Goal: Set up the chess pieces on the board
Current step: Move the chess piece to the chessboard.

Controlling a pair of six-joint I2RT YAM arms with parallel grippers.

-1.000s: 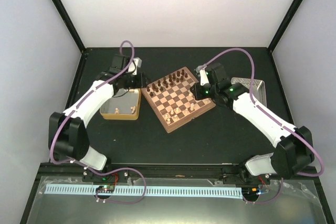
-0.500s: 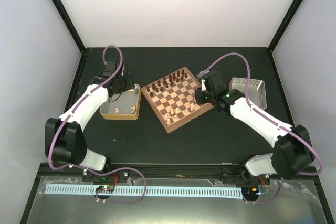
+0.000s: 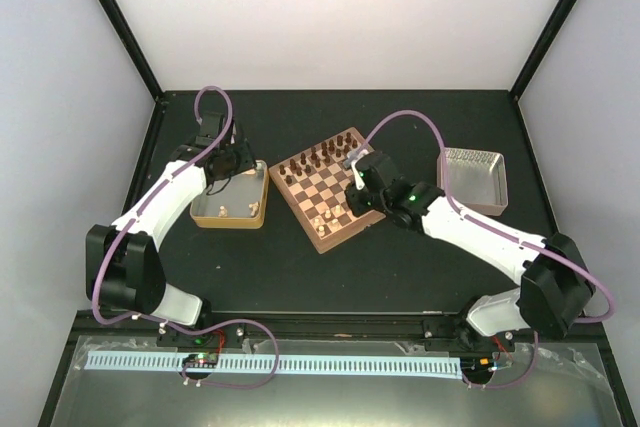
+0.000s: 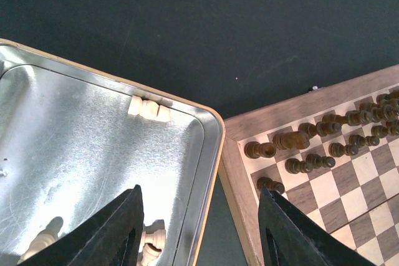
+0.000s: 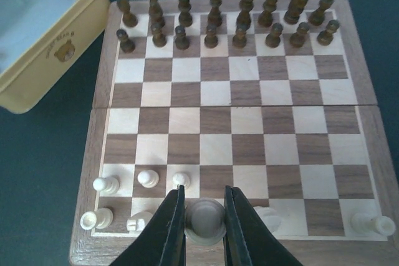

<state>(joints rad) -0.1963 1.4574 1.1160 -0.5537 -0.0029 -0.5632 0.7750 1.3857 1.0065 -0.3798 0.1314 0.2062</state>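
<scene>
Relocated right tool (image 5: 204, 204) around pale piece (image 5: 204, 222)

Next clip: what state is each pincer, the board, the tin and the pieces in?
left pincer: open, holding nothing, above the tin's corner.
right pincer: shut on a pale piece.
pale piece: gripped, over the board's pale-side edge row.
board: unfolded flat.
dark pieces: upright in two rows.
tin: lid off, some pale pieces inside.
</scene>
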